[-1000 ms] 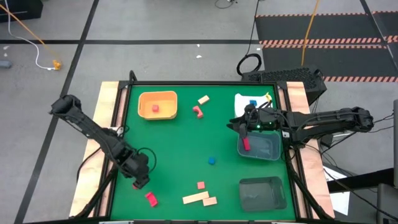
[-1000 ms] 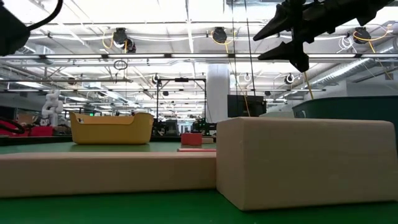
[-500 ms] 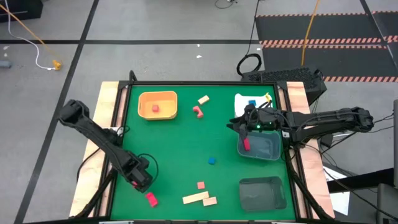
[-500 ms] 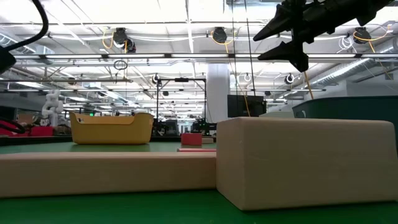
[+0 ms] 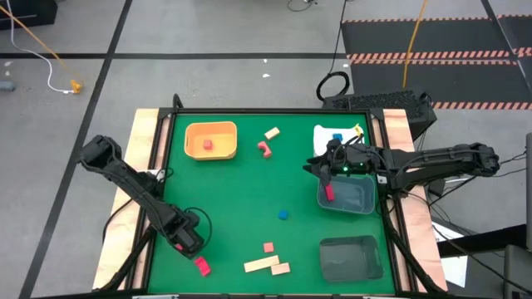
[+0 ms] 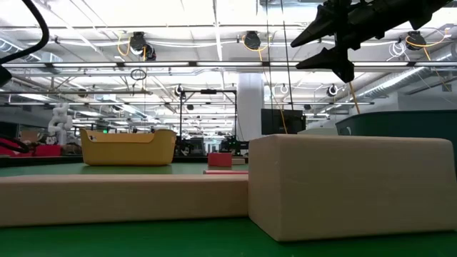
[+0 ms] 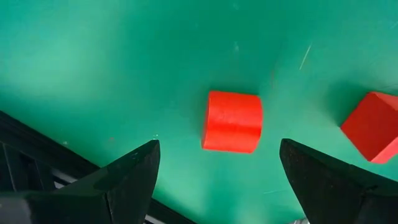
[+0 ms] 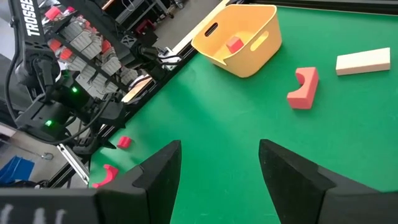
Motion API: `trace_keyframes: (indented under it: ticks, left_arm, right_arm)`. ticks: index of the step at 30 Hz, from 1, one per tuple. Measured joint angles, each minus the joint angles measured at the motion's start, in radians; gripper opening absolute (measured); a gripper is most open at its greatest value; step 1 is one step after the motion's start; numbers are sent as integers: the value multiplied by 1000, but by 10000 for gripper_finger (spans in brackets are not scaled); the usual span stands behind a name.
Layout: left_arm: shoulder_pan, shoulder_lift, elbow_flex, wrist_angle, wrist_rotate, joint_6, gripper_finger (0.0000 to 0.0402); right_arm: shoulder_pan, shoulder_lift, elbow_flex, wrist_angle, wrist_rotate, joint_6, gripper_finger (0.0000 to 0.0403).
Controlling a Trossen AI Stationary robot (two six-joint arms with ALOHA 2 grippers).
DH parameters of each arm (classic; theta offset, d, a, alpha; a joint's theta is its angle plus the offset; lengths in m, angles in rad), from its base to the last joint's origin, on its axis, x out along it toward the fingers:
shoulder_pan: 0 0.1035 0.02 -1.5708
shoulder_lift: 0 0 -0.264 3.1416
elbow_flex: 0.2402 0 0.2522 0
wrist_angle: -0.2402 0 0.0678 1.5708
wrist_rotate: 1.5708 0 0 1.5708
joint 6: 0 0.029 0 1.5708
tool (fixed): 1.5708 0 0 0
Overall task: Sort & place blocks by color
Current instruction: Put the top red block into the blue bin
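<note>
We see the left gripper [image 5: 189, 242] low over the green table's [image 5: 233, 191] near-left corner, jaws spread wide and empty, just beside a red block [image 7: 231, 121] that lies between its fingers [image 7: 134, 171] in the wrist view. The right gripper [image 5: 319, 166] hovers by the grey tray [image 5: 364, 203] holding a pink block [image 5: 329, 193], jaws parted, gripping nothing. Other blocks lie scattered: one red in the orange tray [image 5: 193, 141], blue cube [image 5: 283, 214] mid-table, tan bars [image 5: 266, 265] near front edge.
</note>
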Motion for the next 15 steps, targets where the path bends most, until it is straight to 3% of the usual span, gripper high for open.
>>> trace_keyframes:
  ticks: [15]
  left_arm:
    - [0,0,0,50,-37,-61,330]
  right_arm:
    - [0,0,0,0,0,-5,206]
